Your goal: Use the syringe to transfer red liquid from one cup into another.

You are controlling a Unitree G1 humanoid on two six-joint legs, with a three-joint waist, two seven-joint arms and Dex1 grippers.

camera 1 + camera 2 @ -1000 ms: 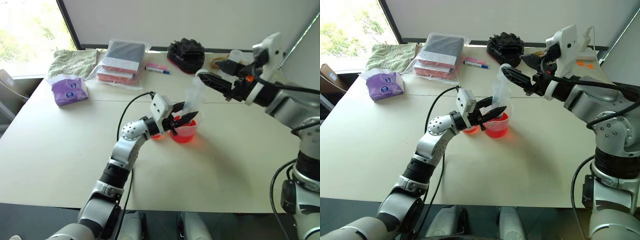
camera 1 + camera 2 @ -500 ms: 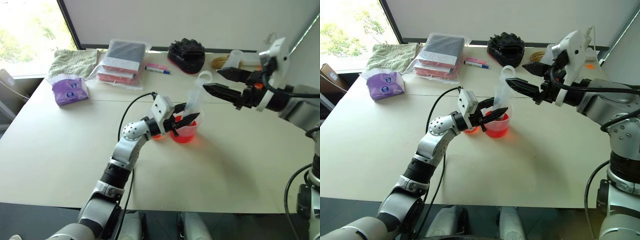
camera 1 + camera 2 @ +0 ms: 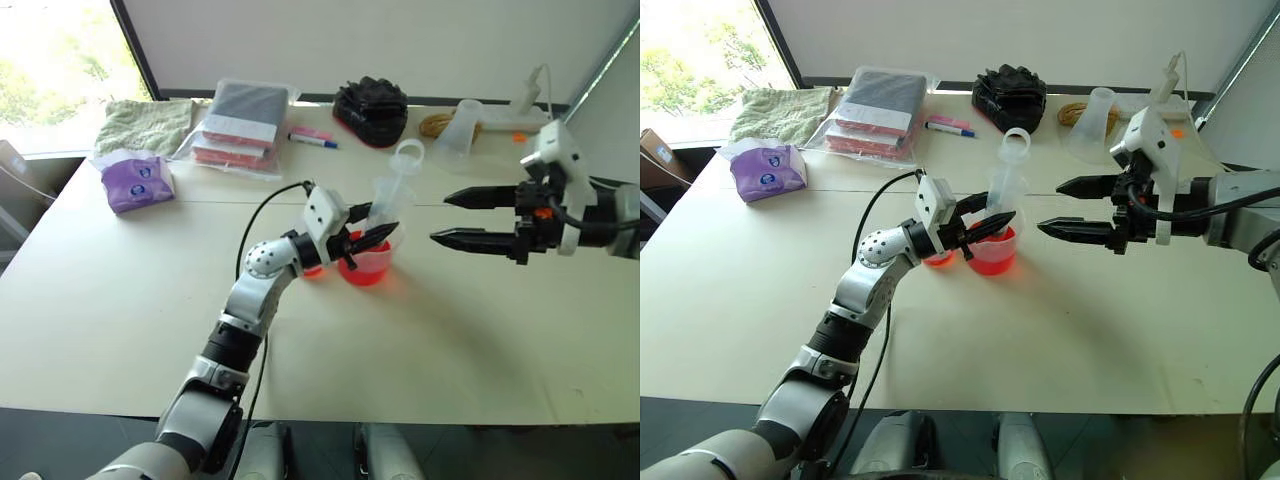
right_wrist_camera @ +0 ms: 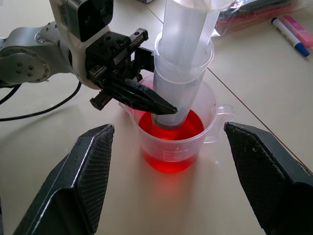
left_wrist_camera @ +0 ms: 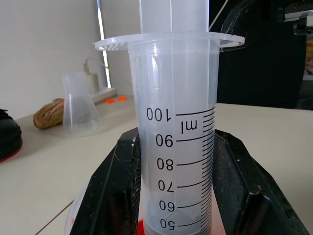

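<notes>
Gripping the syringe [image 3: 388, 197] tight in the left tool [image 3: 366, 236], barrel standing upright with its tip dipping into the red liquid [image 4: 171, 128] of the spouted cup [image 3: 368, 262], mid-worktop [image 3: 120, 290]. Sitting just at the cup's nine o'clock, the smaller cup [image 3: 314, 270]. Hovering off at three o'clock, right tool [image 3: 457, 218] gaping wide, holding nothing.

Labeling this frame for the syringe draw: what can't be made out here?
- Syringe tip: right wrist view, sunk in the red liquid of the big cup.
- Small cup: head views, mostly behind the left gripper.
- Plunger top: left wrist view, cut off by the edge.
- Syringe fill below the 50 mark: left wrist view, cut off; black fingers flank it.
</notes>
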